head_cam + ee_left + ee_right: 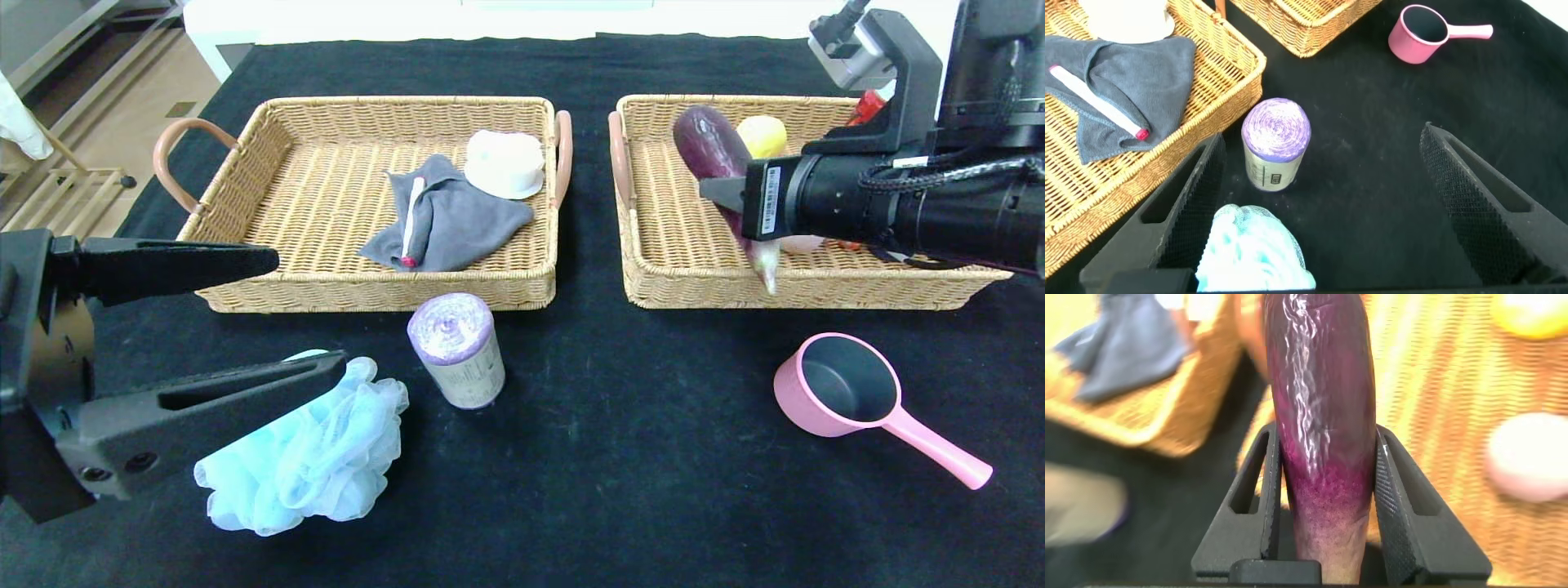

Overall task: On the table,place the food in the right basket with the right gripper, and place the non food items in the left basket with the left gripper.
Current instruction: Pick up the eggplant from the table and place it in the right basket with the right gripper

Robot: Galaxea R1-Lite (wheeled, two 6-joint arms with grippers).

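**Eggplant gripped over the right basket, left arm wide open by the pouf**

While your right gripper (1327, 502) hangs over the right basket (653, 269), its two black fingers are clamped on the glossy purple eggplant (1323, 416), one finger on each flank, near the pale end. In the head view the eggplant (710, 143) runs slantwise out from that gripper, dark end toward the basket's far wall, pale tip (767, 273) pointing at the near rim. Whether it touches the wicker floor you cannot tell.

Just beyond the gripped eggplant lies a yellow round fruit (763, 135). A pale pink ball (1531, 453) sits on the basket floor to one side of the fingers. A bit of the red can (867, 106) peeks out behind the right arm's camera mount.

Your left gripper (306, 314) hovers over the black table (612, 457) in front of the left basket (367, 294), fingers spread wide, holding nothing. The light-blue bath pouf (326, 457) lies under and against its lower finger. The lilac bag roll (1276, 143) stands upright ahead of the open fingers, between them in the wrist view, just short of the basket's near wall.

Inside the left basket: a grey cloth (457, 220) with a white pen-like stick (412, 220) across it, and a white round item (504, 163) touching the cloth's far corner.

The pink saucepan (849, 392) rests on the table near the right basket's front wall, well apart from both grippers, handle pointing away from the baskets.
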